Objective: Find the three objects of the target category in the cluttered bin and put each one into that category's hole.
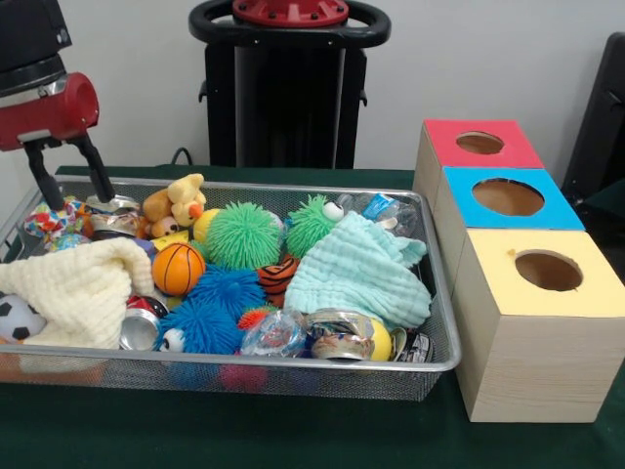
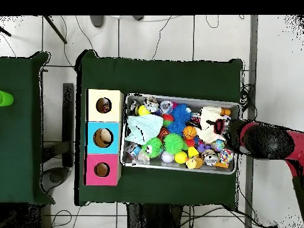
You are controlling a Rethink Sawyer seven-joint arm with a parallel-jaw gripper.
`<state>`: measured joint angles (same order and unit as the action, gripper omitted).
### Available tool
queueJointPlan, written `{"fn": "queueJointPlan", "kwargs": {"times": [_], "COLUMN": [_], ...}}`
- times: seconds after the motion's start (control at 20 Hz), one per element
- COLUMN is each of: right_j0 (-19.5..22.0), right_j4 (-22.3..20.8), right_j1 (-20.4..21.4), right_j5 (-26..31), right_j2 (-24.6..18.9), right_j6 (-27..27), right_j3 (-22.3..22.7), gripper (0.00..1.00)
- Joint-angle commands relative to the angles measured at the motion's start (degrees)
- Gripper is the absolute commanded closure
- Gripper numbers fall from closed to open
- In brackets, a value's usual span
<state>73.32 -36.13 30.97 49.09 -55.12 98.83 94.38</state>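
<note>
Front view. Wire bin on green cloth, filled edge to edge: cream cloth, mint cloth, basketball, green spiky ball, blue spiky balls, plush duck, soccer ball, crushed cans, plastic bottle. Beside the bin, three boxes with round holes: red, blue, yellow. Gripper well above the middle of the bin's short end, away from the boxes; two dark fingers spread apart, nothing between them, tips well above the cream cloth.

Overhead view. Same bin, same three boxes in a row along one short side; something visible inside each hole, identity unclear. Arm over the opposite short end, wrist above the cream cloth and small toys there; a dark finger showing over the cloth.

Step in hand, judged: searching and lining up a pick, no transfer under way. Target category not shown by anything in view, so target objects unidentified; candidates nearest the fingers are the cream cloth directly below and the can and the toy off to one side, balls and mint cloth farther toward the middle. Next move, judged: descent onto a single item, closing without snagging cloth, then travel across the full bin length to the matching hole.
</note>
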Motion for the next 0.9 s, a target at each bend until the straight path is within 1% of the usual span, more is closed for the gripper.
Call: {"fn": "queueJointPlan", "kwargs": {"times": [0.05, 0.35, 0.5, 0.6, 0.7, 0.9], "right_j0": [1.8, 4.1, 6.5, 7.7, 8.5, 8.6], "right_j4": [-5.8, -7.4, -6.6, -5.6, -4.9, -4.8], "right_j1": [-4.9, -6.0, -7.5, -7.9, -6.8, -4.8], "right_j5": [-3.6, -6.5, -7.2, -6.0, -4.2, -2.4], "right_j2": [-0.1, -0.5, -1.7, -2.4, -2.7, -2.9], "right_j6": [-20.1, -19.6, -20.0, -20.9, -21.3, -20.1], "right_j3": [1.4, 4.8, 5.9, 6.3, 6.8, 7.6], "gripper": [0.0, 0.0, 0.0, 0.0, 0.0, 0.0]}}
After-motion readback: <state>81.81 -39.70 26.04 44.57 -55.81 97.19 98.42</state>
